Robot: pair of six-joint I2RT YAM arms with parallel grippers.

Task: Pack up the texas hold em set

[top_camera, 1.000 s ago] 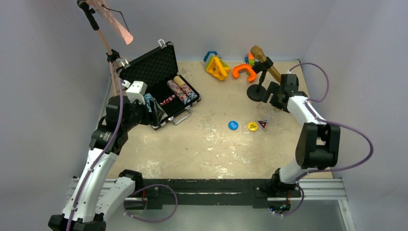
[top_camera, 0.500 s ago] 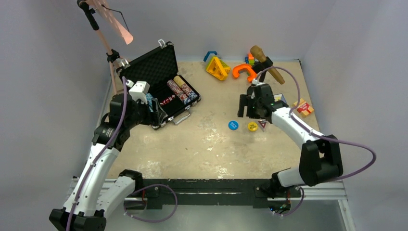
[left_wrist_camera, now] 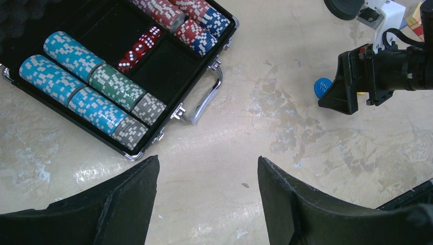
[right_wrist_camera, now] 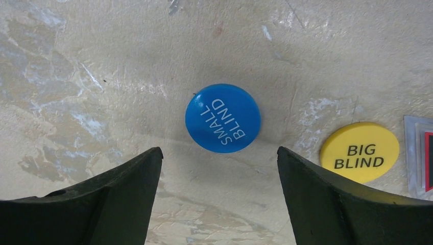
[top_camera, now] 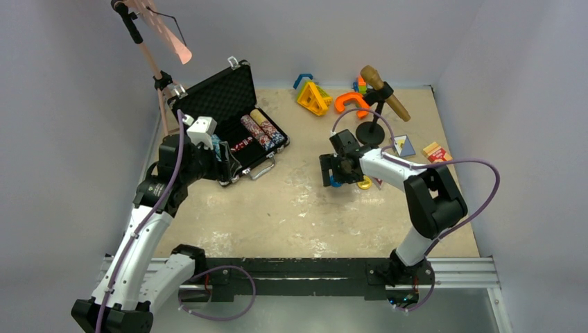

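The black briefcase point(top_camera: 223, 97) lies open at the back left, with chip stacks point(top_camera: 263, 130) in its tray. In the left wrist view the tray point(left_wrist_camera: 166, 71) holds blue, green, grey and red chip stacks point(left_wrist_camera: 92, 87) and red dice point(left_wrist_camera: 139, 47). My left gripper point(left_wrist_camera: 208, 159) is open and empty, above the table just in front of the case point(top_camera: 225, 165). My right gripper point(right_wrist_camera: 219, 150) is open, low over the blue "SMALL BLIND" disc point(right_wrist_camera: 223, 118), which lies just beyond the fingertips. The yellow "BIG BLIND" disc point(right_wrist_camera: 360, 151) lies to its right. In the top view the right gripper point(top_camera: 333, 173) partly hides the blue disc.
A brown microphone on a black stand point(top_camera: 374, 128) stands behind the right arm. Yellow, blue and orange toy shapes point(top_camera: 313, 97) lie at the back. Two small boxes point(top_camera: 435, 150) lie at the right. A clear-edged piece point(right_wrist_camera: 421, 153) lies right of the yellow disc.
My right arm has swung from the back right, near the microphone stand, leftward and down over the blue disc. My left arm has barely moved.
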